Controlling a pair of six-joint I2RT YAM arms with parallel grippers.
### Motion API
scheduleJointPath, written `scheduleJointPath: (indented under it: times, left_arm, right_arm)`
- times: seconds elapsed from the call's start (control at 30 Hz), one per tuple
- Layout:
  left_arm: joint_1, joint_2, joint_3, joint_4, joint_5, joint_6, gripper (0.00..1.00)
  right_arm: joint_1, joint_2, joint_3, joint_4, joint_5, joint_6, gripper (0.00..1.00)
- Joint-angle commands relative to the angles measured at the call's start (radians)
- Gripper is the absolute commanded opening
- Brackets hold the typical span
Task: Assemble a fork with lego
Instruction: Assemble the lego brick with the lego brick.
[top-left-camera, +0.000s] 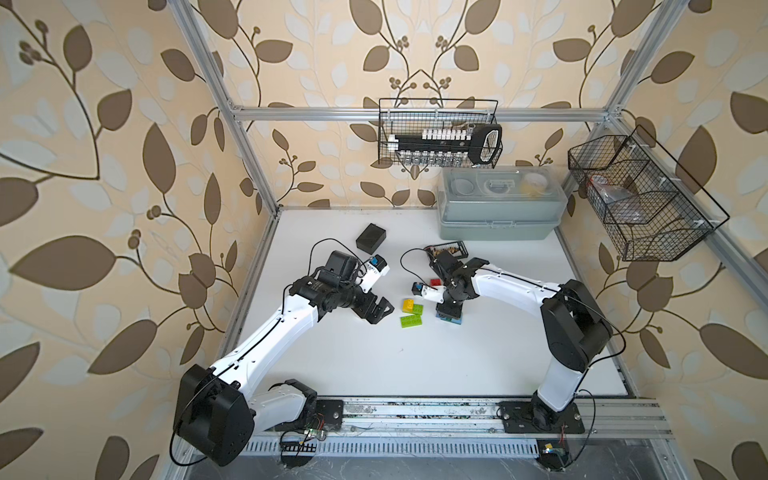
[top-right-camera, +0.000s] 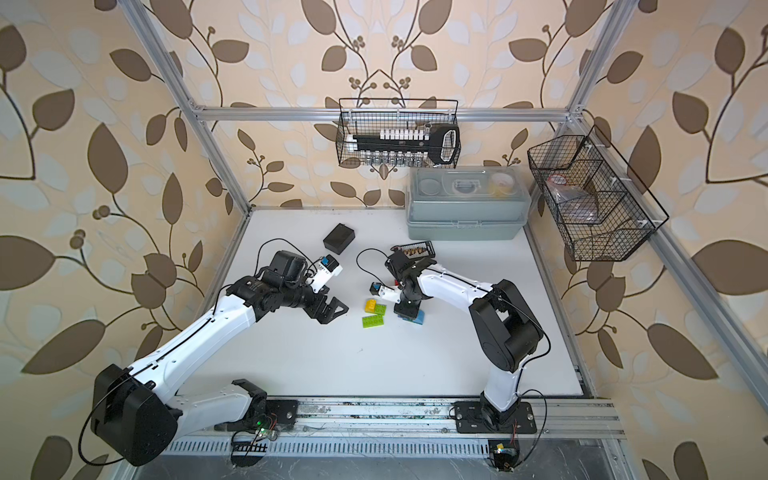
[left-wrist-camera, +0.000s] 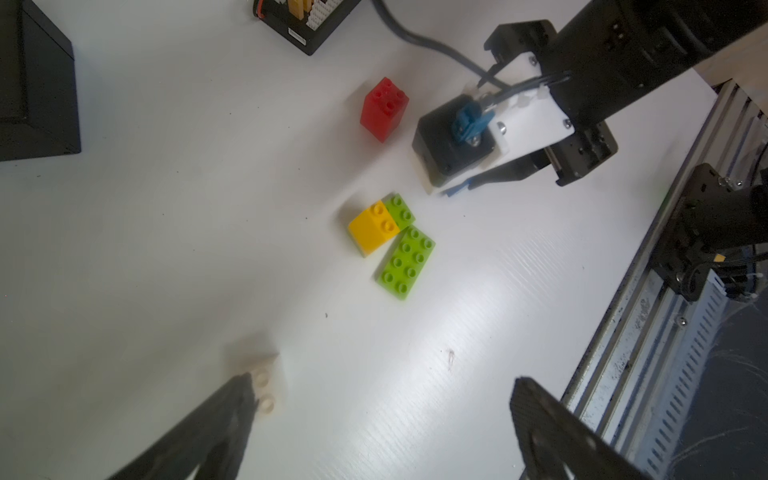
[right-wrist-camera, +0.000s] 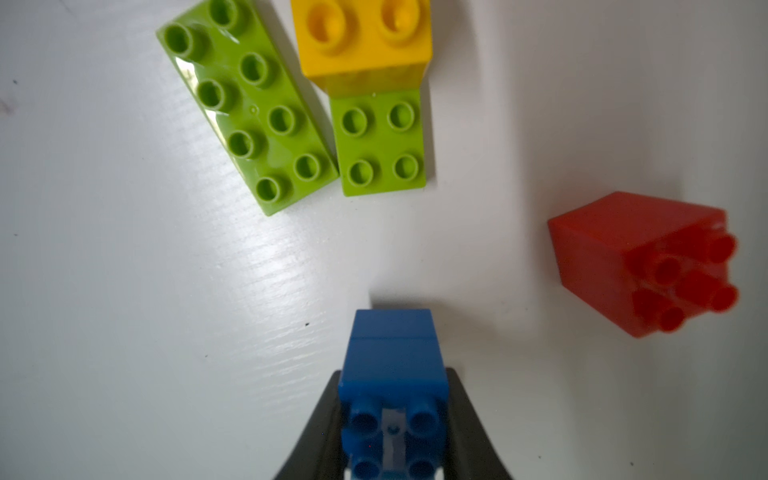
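The yellow brick (top-left-camera: 408, 305) is seen set on one end of a lime brick (right-wrist-camera: 380, 141), so that half of the lime studs are uncovered. A second lime brick (top-left-camera: 411, 321) is laid flat just beside the yellow brick, with one corner close against the first lime brick.

The right claw (right-wrist-camera: 392, 372) is found near the yellow brick, on the side turned away from the left claw. It is clenched on a blue brick (right-wrist-camera: 392, 340), which is gripped by two opposite sides with its studs turned toward the wrist camera. In both top views a light-blue brick (top-left-camera: 455, 320) is shown directly under that claw. Whether it is the gripped brick or another one cannot be told.

The red brick (left-wrist-camera: 382, 108) is stood alone near the yellow brick, between it and the small black tray (top-left-camera: 451, 249).

The left claw (top-left-camera: 382, 315) is held near the yellow brick on the opposite side from the right claw. Its jaws are spread wide and nothing is grasped between them. In the left wrist view a white brick (left-wrist-camera: 264, 386) is seen on the table at the tip of one finger (left-wrist-camera: 232, 399) and is partly hidden by it. It is not touched.

A black box (top-left-camera: 371, 238) is placed well apart from the yellow brick, beyond the left wrist.
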Motion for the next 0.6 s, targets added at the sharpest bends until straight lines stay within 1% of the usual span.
scheduleJointPath:
  times: [0.0, 0.33, 0.57]
  left_arm:
    - [-0.007, -0.009, 0.021, 0.008, -0.008, 0.001, 0.99]
    - [-0.007, -0.044, -0.002, 0.012, -0.024, 0.001, 0.99]
    - [-0.005, -0.07, -0.016, 0.015, -0.03, 0.001, 0.99]
  right_arm:
    - [0.009, 0.022, -0.031, -0.007, -0.033, 0.021, 0.0]
    - [0.01, 0.031, 0.072, -0.047, -0.048, 0.011, 0.0]
    - [0.03, 0.078, 0.172, -0.083, -0.053, -0.021, 0.0]
